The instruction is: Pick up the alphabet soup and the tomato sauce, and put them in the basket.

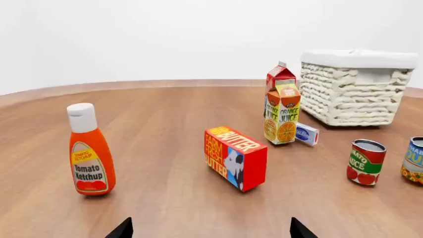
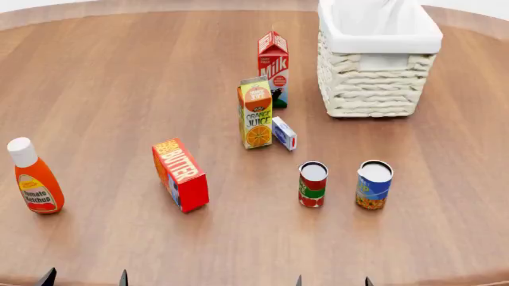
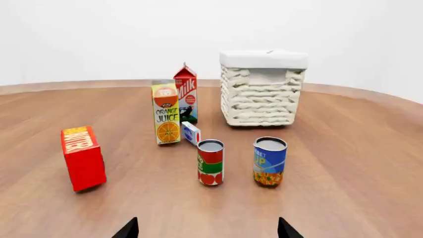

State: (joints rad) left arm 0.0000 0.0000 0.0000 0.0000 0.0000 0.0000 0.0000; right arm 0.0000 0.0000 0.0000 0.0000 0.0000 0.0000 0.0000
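The alphabet soup can [image 2: 374, 184], blue with an orange-yellow lower part, stands upright on the wooden table; it also shows in the right wrist view [image 3: 270, 161] and at the edge of the left wrist view [image 1: 414, 161]. The tomato sauce can [image 2: 313, 184], red with a green band, stands just left of it [image 3: 211, 162] [image 1: 366, 162]. The cream wicker basket [image 2: 374, 89] with white lining stands at the back right [image 3: 263, 96] [image 1: 353, 94]. My left gripper [image 2: 84, 278] [image 1: 210, 230] and right gripper [image 2: 332, 281] [image 3: 207, 229] are both open and empty at the near table edge.
An orange ketchup bottle [image 2: 33, 177] stands at the left. A red butter box [image 2: 180, 174], an orange juice carton [image 2: 255, 113], a milk carton [image 2: 273, 68] and a small white-blue box [image 2: 284, 133] stand in the middle.
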